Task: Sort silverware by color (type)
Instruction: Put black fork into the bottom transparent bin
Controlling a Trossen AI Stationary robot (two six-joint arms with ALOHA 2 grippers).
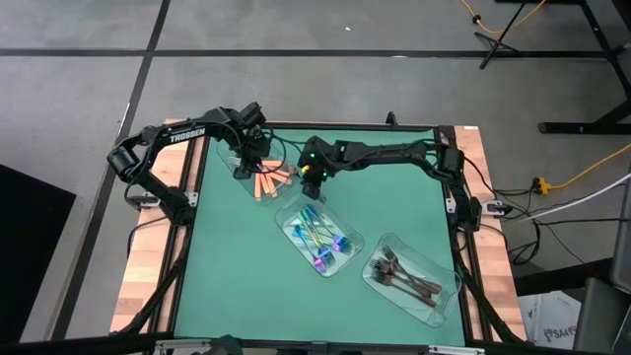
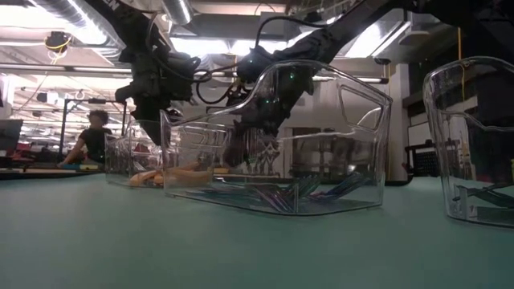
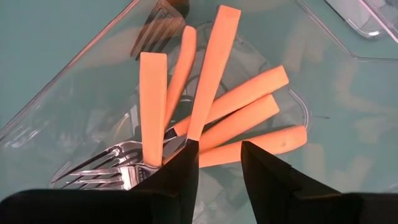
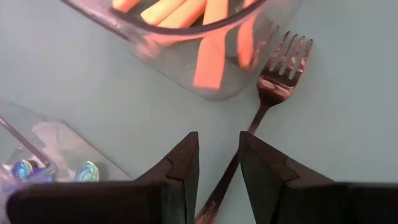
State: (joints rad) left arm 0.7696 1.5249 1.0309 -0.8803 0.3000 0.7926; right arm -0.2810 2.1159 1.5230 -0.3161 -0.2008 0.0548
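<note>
Right wrist view shows the right gripper (image 4: 219, 165) poised over a dark fork (image 4: 261, 109) lying on the green mat (image 4: 93, 93), its fingers parted with the handle running up between them, so nothing is gripped yet. The fork's tines lie ahead of the fingertips, just beside the wall of the orange tray (image 4: 186, 81), which holds the orange-handled pieces (image 4: 208, 62). To one side of the gripper a corner of the blue tray (image 1: 317, 237) shows its iridescent pieces (image 4: 87, 171). From above, the dark tray (image 1: 412, 276) with the other dark forks sits well beyond the blue one. To take this fork cleanly, the right gripper would best drop straight down, centre the thin handle between the pads, and close on it away from the tines, keeping clear of the tray wall. The left gripper (image 3: 217, 158) hangs inside the orange tray, fingers apart and empty, orange handles fanned ahead of it; it looks best left waiting there.
</note>
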